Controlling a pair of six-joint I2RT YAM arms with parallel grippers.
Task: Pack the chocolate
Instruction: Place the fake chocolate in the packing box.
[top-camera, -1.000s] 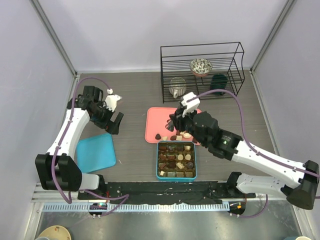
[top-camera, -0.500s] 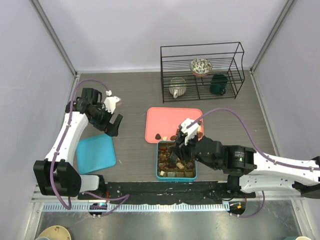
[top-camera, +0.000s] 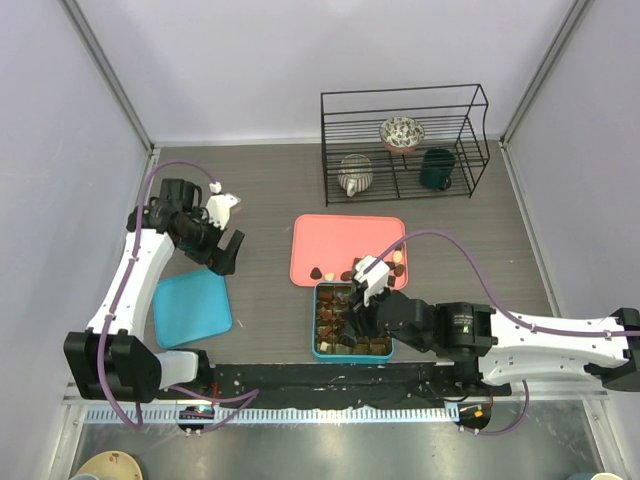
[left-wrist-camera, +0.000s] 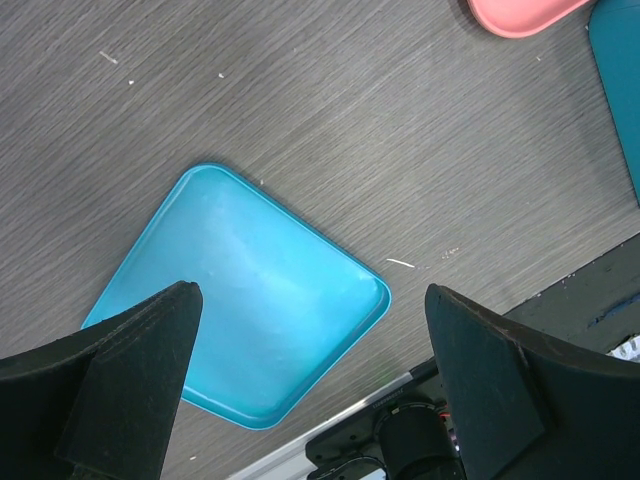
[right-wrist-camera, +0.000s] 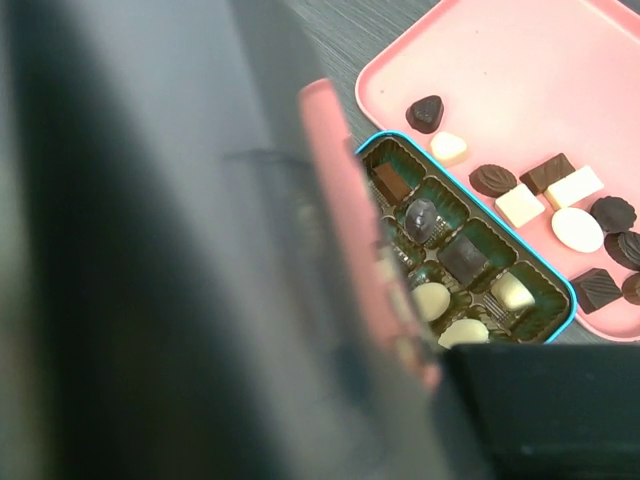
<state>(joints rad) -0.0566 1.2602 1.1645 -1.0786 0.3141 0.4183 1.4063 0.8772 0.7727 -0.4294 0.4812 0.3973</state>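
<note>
Chocolate pieces (right-wrist-camera: 426, 113), dark, brown and cream, lie along the near edge of the pink tray (right-wrist-camera: 500, 60); in the top view they (top-camera: 316, 272) sit just behind the teal box (top-camera: 391, 330). More pieces (right-wrist-camera: 431, 300) fill the box's brown compartments (right-wrist-camera: 480, 215). My right gripper (top-camera: 352, 312) hangs over the box's middle and right half. Its blurred fingers (right-wrist-camera: 430, 365) stand close together, and whatever lies between them is hidden. My left gripper (top-camera: 225, 250) is open and holds nothing, above the teal lid (left-wrist-camera: 250, 300).
A black wire rack (top-camera: 400, 140) at the back right holds a patterned bowl (top-camera: 402, 131), a teapot (top-camera: 353, 175) and a dark green mug (top-camera: 436, 168). The teal lid (top-camera: 190, 305) lies near the left arm's base. Grey walls close in both sides.
My right gripper has come from the pink tray's near edge towards me and now hangs over the teal box. The left arm has barely shifted.
</note>
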